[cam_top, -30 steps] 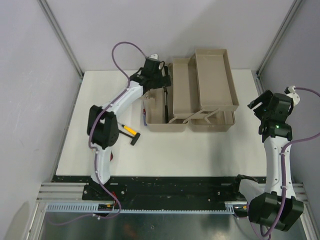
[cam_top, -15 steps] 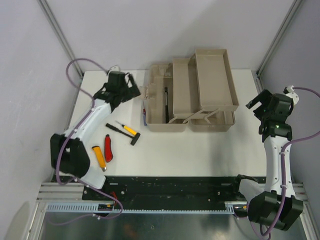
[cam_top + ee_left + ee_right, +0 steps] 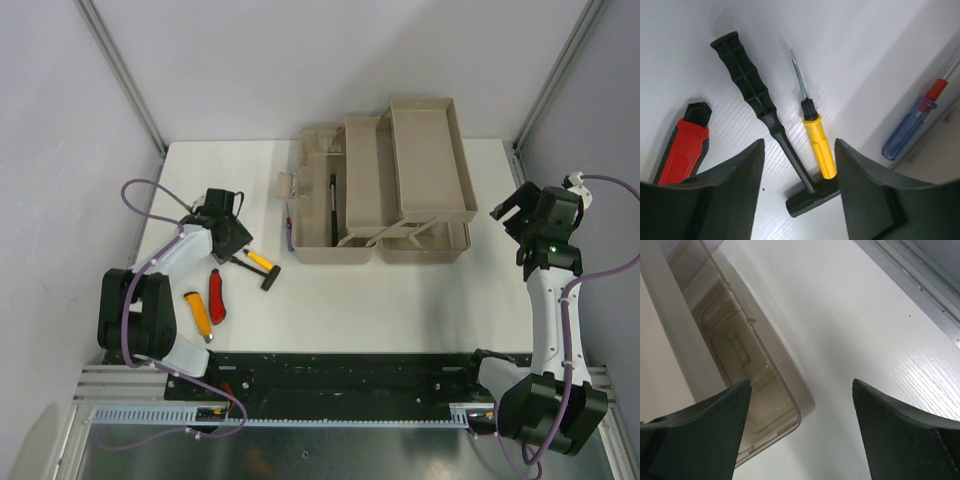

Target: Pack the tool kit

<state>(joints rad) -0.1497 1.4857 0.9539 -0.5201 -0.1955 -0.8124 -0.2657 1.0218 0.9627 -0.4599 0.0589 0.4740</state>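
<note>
The hammer (image 3: pixel 771 129) lies between the knife (image 3: pixel 684 145) and a screwdriver (image 3: pixel 819 145), left of the toolbox (image 3: pixel 330 252).

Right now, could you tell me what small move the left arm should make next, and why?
Probably lower the left claw straight down onto the black hammer. Its open fingers straddle the hammer's shaft, but the yellow screwdriver lies between them too, close beside the shaft, so both might get caught. Both tools lie on the table, outside the toolbox.
</note>
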